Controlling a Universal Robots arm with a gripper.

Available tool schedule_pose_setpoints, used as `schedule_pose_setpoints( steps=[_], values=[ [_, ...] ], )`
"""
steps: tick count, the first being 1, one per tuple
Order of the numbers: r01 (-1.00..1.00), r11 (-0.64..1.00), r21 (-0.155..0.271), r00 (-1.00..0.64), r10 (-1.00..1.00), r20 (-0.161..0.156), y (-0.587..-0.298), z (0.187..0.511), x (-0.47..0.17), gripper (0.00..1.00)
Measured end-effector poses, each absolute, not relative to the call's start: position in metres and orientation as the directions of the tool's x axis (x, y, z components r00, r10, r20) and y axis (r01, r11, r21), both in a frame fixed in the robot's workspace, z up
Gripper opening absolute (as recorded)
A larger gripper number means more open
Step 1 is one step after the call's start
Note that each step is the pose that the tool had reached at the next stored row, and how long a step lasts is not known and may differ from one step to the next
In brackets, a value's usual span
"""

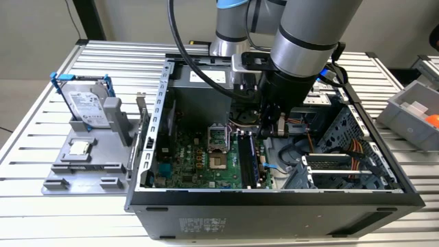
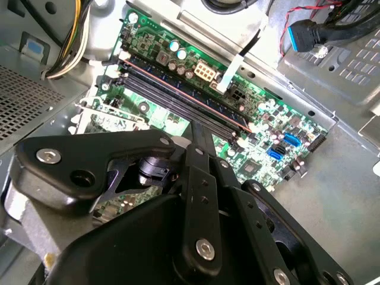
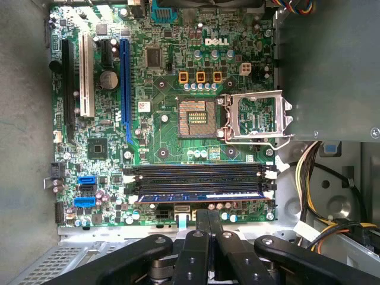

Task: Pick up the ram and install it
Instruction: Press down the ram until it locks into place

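Hanging inside the open computer case (image 1: 274, 206), the jaws are clenched together, tips low over the green motherboard (image 3: 169, 145) beside its row of long memory slots (image 3: 199, 175). In the first wrist view the ram (image 3: 199, 195) (image 2: 190, 95) lies along the slot nearest the jaws, just beyond their tips. I cannot tell whether they touch it.

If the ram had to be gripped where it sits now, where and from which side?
Probably pinch the ram across its flat faces at mid-length, coming from straight above: it stands on edge in a motherboard slot, leaving just its top edge exposed.
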State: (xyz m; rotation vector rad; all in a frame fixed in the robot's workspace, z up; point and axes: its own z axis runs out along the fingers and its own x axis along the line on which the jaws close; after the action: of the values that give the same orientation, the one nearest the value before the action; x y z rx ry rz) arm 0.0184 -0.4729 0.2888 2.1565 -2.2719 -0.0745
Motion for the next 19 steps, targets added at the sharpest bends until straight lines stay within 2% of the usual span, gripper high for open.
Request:
schedule_pose_setpoints(
  steps=[19],
  values=[
    [-0.998,0.052,0.040,-0.053,-0.998,-0.027,-0.4729,0.2900,0.0184,0.00]
  ],
)
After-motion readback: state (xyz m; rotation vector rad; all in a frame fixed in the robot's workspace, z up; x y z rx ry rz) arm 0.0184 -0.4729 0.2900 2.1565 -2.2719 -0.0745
